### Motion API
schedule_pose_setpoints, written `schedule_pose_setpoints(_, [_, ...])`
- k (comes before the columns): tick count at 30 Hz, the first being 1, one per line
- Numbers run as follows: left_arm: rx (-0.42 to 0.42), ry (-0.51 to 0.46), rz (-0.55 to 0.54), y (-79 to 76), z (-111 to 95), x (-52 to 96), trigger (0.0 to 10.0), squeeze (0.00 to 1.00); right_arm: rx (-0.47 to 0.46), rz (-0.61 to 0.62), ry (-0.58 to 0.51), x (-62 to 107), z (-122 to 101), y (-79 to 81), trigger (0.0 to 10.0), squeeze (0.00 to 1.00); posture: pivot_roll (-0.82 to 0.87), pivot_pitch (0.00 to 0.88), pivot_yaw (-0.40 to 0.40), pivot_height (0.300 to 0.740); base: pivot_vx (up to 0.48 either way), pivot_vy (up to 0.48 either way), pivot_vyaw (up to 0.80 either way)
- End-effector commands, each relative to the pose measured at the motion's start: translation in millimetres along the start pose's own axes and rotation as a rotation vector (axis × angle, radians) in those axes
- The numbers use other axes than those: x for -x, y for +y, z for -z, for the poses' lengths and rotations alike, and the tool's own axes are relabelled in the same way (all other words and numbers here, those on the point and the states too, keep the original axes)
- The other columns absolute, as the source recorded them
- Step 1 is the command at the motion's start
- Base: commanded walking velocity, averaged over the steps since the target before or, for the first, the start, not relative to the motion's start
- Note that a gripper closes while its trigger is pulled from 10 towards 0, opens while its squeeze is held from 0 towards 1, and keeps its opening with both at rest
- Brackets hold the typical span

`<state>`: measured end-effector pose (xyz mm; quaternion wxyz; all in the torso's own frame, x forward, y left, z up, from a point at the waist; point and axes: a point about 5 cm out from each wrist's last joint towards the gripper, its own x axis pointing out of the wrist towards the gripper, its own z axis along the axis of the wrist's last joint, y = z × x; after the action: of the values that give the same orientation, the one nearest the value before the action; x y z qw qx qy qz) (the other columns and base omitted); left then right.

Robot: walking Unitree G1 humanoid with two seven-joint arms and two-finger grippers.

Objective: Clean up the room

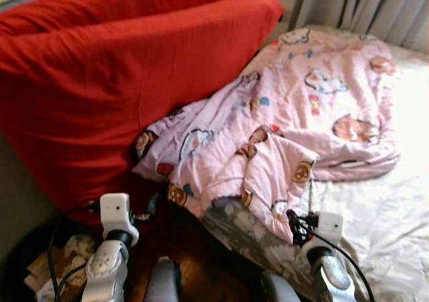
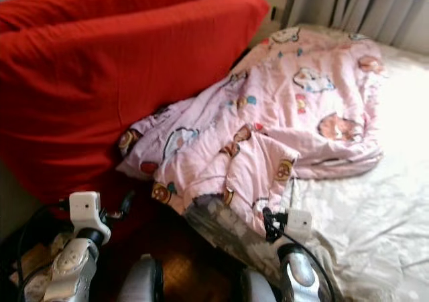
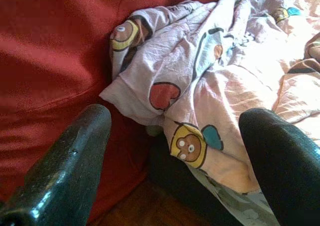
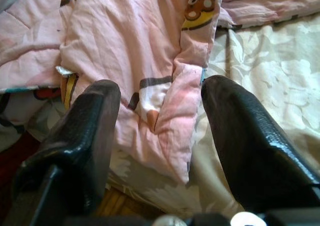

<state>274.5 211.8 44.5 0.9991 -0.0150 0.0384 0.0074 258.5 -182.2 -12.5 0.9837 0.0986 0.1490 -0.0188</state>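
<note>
Both grippers hang low with fingers spread, grasping nothing: the right gripper points at the drooping edge of the pink cartoon blanket, the left gripper at its corner beside the red cushion. That blanket lies crumpled across the pale bedsheet.

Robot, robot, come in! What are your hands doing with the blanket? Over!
Left gripper open, aimed at pink blanket edge. Right gripper open, over blanket corner. Blanket crumpled across bed. Red cushion leaning against it.
</note>
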Motion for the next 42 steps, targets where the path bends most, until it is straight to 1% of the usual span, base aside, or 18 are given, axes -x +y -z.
schedule_pose_setpoints(1, [0.0, 0.005, -0.001, 1.2, -0.3, 0.2, 10.0, 0.0, -0.003, 0.006, 0.006, 1.7, 2.5, -0.6, 10.0, 0.0, 0.06, 0.134, -0.028, 0.628, 0.0, 0.0, 0.0])
schedule_pose_setpoints(6, [-0.002, 0.006, 0.0, 1.0, -0.1, 0.1, 10.0, 0.0, 0.009, 0.006, 0.031, 1.5, 5.0, 0.3, 10.0, 0.0, 0.06, 0.13, -0.028, 0.628, 0.0, 0.0, 0.0])
schedule_pose_setpoints(9, [-0.002, 0.007, 0.0, 1.1, -0.1, 0.1, 10.0, 0.0, 0.017, 0.0, 0.046, 1.2, 6.5, 1.2, 10.0, 0.0, 0.06, 0.13, -0.027, 0.608, 0.0, 0.0, 0.0])
schedule_pose_setpoints(12, [-0.001, 0.006, -0.001, 1.2, -0.2, 0.0, 10.0, 0.0, 0.0, 0.006, 0.017, 2.1, 4.4, 0.2, 10.0, 0.0, 0.07, 0.132, -0.029, 0.608, 0.0, 0.0, 0.0])
schedule_pose_setpoints(24, [-0.001, 0.014, -0.002, 1.8, -1.1, -1.7, 10.0, 0.0, -0.011, -0.006, 0.016, 0.5, 3.2, 2.3, 10.0, 0.0, 0.06, 0.16, -0.028, 0.608, 0.0, 0.0, 0.0])
schedule_pose_setpoints(30, [-0.001, 0.02, -0.004, 1.7, -0.5, -1.9, 10.0, 0.0, 0.015, -0.015, 0.018, 1.1, 3.7, 2.6, 10.0, 0.0, 0.07, 0.161, -0.028, 0.608, 0.0, 0.0, 0.0])
schedule_pose_setpoints(35, [-0.002, 0.02, -0.002, 1.5, -0.9, -2.4, 10.0, 0.0, 0.023, -0.026, 0.029, 1.8, 5.8, 3.2, 10.0, 0.0, 0.06, 0.163, -0.025, 0.608, 0.0, 0.0, 0.67])
schedule_pose_setpoints(42, [-0.005, 0.021, 0.005, 1.4, -1.9, -3.1, 10.0, 0.0, -0.003, -0.017, 0.024, 1.1, 4.6, 2.4, 10.0, 0.0, 0.06, 0.169, -0.022, 0.608, 0.0, 0.0, 0.0])
